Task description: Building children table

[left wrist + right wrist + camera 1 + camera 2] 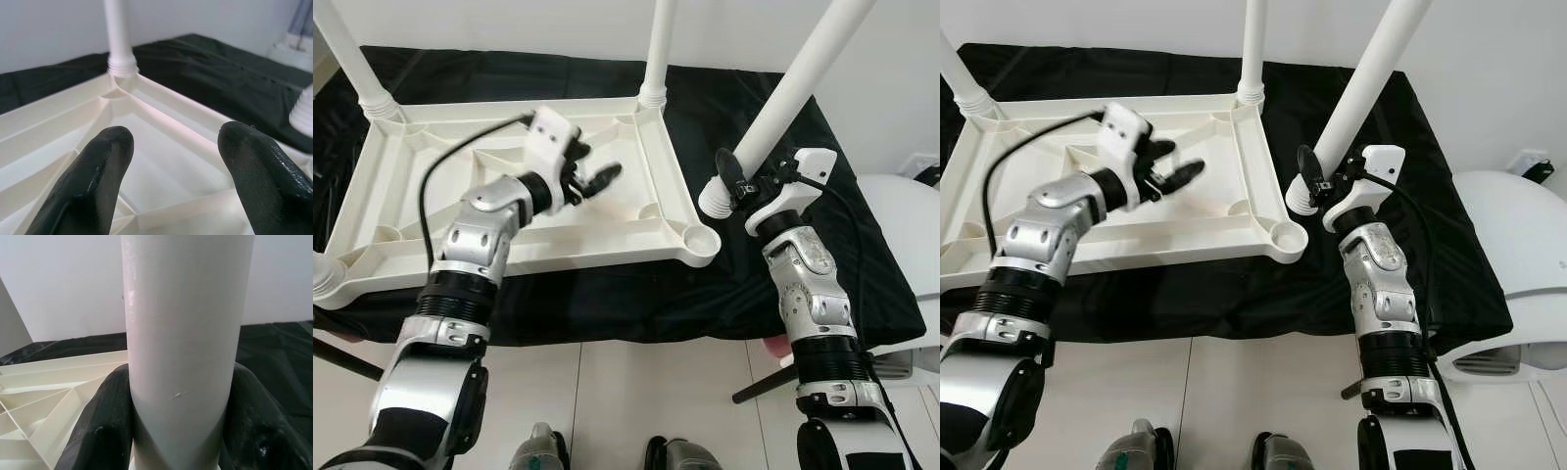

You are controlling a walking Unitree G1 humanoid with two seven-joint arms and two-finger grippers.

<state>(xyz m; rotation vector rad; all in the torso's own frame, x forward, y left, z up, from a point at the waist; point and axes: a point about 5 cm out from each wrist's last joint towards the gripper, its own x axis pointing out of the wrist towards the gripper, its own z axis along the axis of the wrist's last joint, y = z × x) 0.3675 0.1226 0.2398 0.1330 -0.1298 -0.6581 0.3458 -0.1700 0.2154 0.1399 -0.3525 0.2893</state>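
My right claw (736, 183) clamps a loose leg (793, 88); left claw (597, 181) empty.
Right of centre, leg tilts beside the tabletop's (646, 230) open corner socket (703, 241); left claw spread wide mid-frame over the upturned tabletop; black cloth (705, 108) beyond.

The tops of the white table legs (808, 69) are running off the picture's top edge. The upside-down tabletop (636, 240) is getting cut off at the left edge.

A plain room: white wall (558, 24), tiled floor (636, 392), black-draped table (607, 294).
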